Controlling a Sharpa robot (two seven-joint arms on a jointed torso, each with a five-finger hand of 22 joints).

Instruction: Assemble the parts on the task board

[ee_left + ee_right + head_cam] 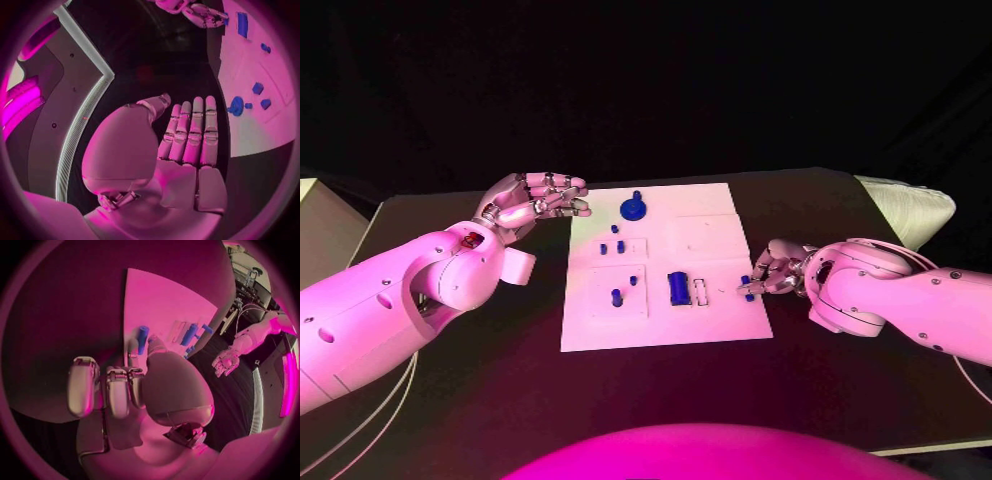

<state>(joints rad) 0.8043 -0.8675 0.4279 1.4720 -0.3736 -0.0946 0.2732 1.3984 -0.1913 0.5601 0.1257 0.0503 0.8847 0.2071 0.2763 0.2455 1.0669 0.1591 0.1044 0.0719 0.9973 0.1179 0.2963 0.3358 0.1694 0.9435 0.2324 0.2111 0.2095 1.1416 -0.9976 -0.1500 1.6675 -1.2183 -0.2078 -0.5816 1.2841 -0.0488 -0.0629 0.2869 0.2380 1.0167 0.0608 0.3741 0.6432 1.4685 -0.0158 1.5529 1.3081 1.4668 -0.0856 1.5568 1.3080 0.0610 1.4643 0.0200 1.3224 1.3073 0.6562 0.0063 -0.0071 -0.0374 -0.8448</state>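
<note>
The white task board (718,235) lies in the middle of the black table. Standing in it are a round blue knob (635,209) at its far edge, several small blue pegs (616,297) on its left half and a blue block (678,288) near its front right. My right hand (773,270) is at the board's right edge and pinches a small blue peg (749,287) (142,338) between thumb and fingertips (130,347) just over the board. My left hand (531,205) (187,135) hovers off the board's far left corner, fingers straight and side by side, holding nothing.
A narrow white slot piece (700,292) sits beside the blue block. A pale box (322,230) stands at the table's left edge and a pale cushion-like object (913,210) at its far right. Bare black table (661,390) lies in front of the board.
</note>
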